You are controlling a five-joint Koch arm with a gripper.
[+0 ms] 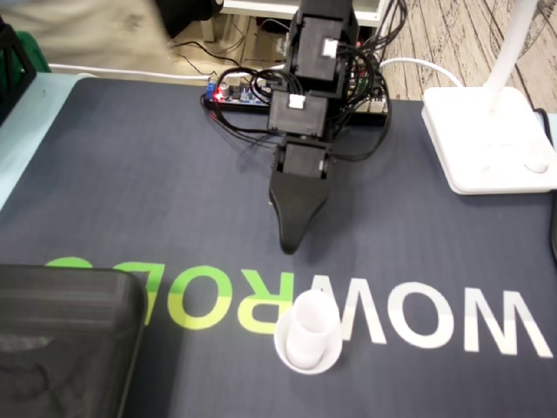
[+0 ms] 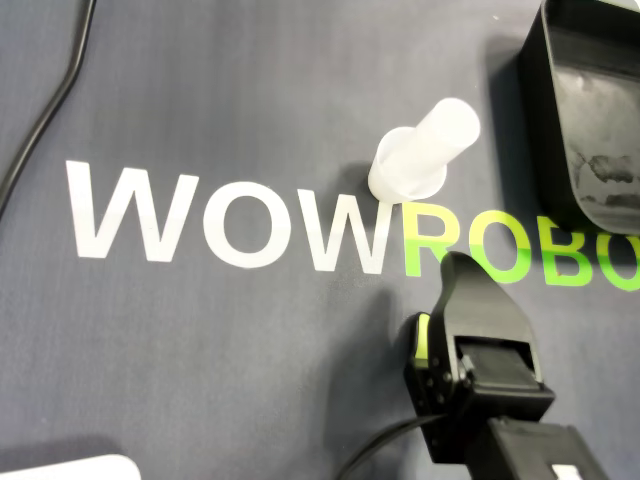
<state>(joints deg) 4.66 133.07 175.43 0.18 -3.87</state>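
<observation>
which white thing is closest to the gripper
The small white cylinder, standing upright just ahead of the gripper; the white lamp base lies much farther off to the side.

Printed large across the dark grey mat [image 2: 200,120]: "WOWROBO", with "WOW" in white and "ROBO" in light green. Upright in the overhead view, with the last "O" cut by the right picture edge. Upside down in the fixed view, far end partly hidden behind the black case [image 1: 65,340]. Tops of the third "W" and the "R" overlapped by the white cylinder [image 2: 425,150].
</observation>
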